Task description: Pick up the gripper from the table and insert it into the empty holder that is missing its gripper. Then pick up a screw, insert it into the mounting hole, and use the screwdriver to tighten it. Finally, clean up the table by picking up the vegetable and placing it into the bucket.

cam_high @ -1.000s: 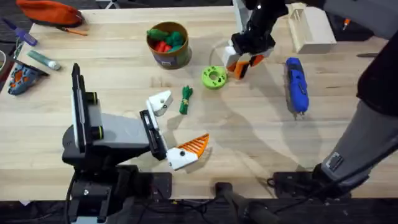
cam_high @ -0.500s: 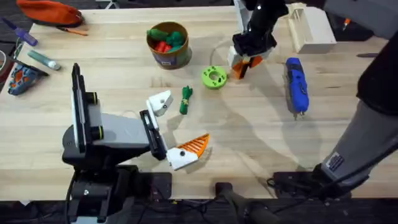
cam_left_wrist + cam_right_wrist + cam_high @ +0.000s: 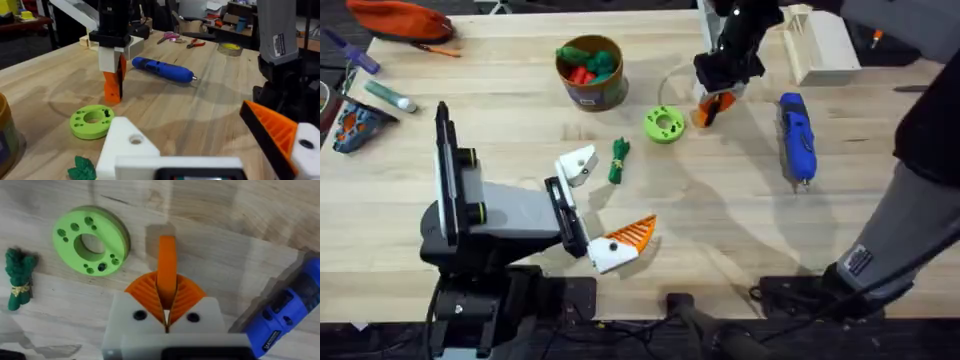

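left arm: my left gripper (image 3: 595, 205) is held well above the table at the near edge, spread wide and grasping nothing, so its bare side is offered up for the refit.
holder: the plain white holder (image 3: 577, 165) is the far finger of that gripper; its partner finger (image 3: 624, 240) has its orange pad.
vegetable: the vegetable (image 3: 618, 160) lies on the table (image 3: 720, 220) just beside the holder, not yet cleared.
disc: a lime disc (image 3: 664, 124) lies farther out, near the right arm's work.
right arm: my right gripper (image 3: 710, 106) is clenched on the gripper (image 3: 167, 270), which pokes out orange from its tip, just above the wood beside the disc.
screwdriver: the screwdriver (image 3: 797, 136) lies to the right, untouched.
bucket: the bucket (image 3: 590, 72) stands far left, toys inside.
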You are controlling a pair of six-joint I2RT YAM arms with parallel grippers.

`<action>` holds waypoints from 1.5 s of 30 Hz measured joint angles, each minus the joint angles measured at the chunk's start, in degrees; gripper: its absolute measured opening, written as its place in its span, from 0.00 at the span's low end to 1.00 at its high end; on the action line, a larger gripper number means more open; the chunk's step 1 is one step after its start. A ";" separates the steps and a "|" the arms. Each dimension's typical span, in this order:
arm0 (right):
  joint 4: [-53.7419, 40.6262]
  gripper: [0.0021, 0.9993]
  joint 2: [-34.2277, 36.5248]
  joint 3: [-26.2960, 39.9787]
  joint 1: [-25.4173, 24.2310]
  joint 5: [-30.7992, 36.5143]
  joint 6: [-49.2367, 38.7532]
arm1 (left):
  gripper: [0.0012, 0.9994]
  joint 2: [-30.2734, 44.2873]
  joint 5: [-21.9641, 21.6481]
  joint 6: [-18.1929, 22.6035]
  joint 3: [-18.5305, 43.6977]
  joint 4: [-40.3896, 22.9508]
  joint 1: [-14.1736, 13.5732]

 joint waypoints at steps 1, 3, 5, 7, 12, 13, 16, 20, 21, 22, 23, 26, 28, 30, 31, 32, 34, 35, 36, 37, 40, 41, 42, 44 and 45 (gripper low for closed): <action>0.04 0.01 0.00 0.00 0.00 0.00 0.00 | 0.99 0.00 0.00 0.00 0.00 0.00 0.00; 0.04 0.01 0.00 0.00 0.00 0.00 0.00 | 0.99 0.01 0.00 -0.02 0.00 0.00 0.00; 0.12 0.01 0.00 0.00 0.00 0.00 0.00 | 0.99 0.01 0.00 -0.01 0.00 0.00 0.00; 0.20 0.01 0.00 0.00 0.00 0.00 0.00 | 0.99 0.00 0.00 0.00 0.00 0.00 0.00; 0.39 0.01 -0.80 -0.21 0.00 0.00 0.02 | 0.99 0.01 0.00 0.00 0.00 0.00 0.00; 0.39 0.01 -1.72 -0.41 0.00 0.00 0.06 | 0.99 0.00 0.00 -0.02 0.00 0.00 0.00; 0.31 0.01 -5.73 -0.70 0.00 0.00 0.84 | 0.99 0.00 0.00 0.00 0.00 0.00 0.00; -0.42 0.01 -13.30 -0.70 0.47 0.02 2.41 | 0.99 0.02 0.00 0.00 0.00 0.00 0.00; -0.74 0.01 -15.33 -0.70 0.93 0.04 2.72 | 0.99 0.00 0.00 -0.02 0.00 0.00 0.00; -0.88 0.01 -17.24 -0.70 1.56 0.04 3.00 | 0.99 0.00 0.00 -0.02 0.00 0.00 0.00; -0.96 0.01 -18.67 -0.70 2.17 0.04 3.24 | 0.99 0.00 0.00 -0.02 0.00 0.00 0.00; -1.31 0.01 -22.42 -0.70 4.26 0.00 4.48 | 0.99 0.00 0.00 0.00 0.00 0.00 0.00; -1.22 0.01 -24.10 -0.92 5.14 -0.04 5.95 | 0.99 0.00 0.00 -0.02 0.00 0.00 0.00; -1.23 0.01 -25.49 -2.10 5.26 -0.25 7.41 | 0.99 0.00 0.00 -0.02 0.00 0.00 0.00; -1.21 0.01 -26.06 -3.06 5.25 -0.40 8.09 | 0.99 0.00 0.00 -0.02 0.00 0.00 0.00; -1.00 0.01 -26.50 -4.11 5.23 -0.62 8.53 | 0.99 0.00 0.00 0.00 0.00 0.00 0.00; -0.14 0.01 -27.20 -6.91 5.20 -1.19 9.40 | 0.99 0.00 0.00 -0.01 0.00 0.00 0.00; 0.74 0.01 -27.45 -8.48 5.20 -1.75 9.80 | 0.99 0.00 0.00 -0.01 0.00 0.02 0.00; 1.70 0.01 -27.63 -9.88 5.20 -2.46 10.08 | 0.99 0.00 0.00 0.00 0.00 0.00 0.00; 3.06 0.01 -27.85 -11.44 5.08 -3.41 10.32 | 0.99 0.01 0.00 -0.02 0.00 0.00 0.00; 6.71 0.01 -28.46 -15.43 4.37 -7.56 10.91 | 0.99 0.02 0.00 -0.02 0.00 0.00 0.00; 7.61 0.01 -28.66 -16.64 3.84 -9.31 11.03 | 0.99 0.00 0.00 0.00 0.00 0.00 0.00; 8.27 0.01 -28.80 -17.57 3.29 -10.84 11.15 | 0.99 0.00 0.00 0.00 0.00 0.00 0.00; 9.77 0.01 -29.10 -19.50 1.88 -14.40 11.20 | 0.99 0.00 0.00 -0.01 0.00 0.00 0.00; 10.60 0.01 -29.16 -20.37 1.12 -16.22 11.32 | 0.99 0.00 0.00 0.00 0.00 0.00 0.00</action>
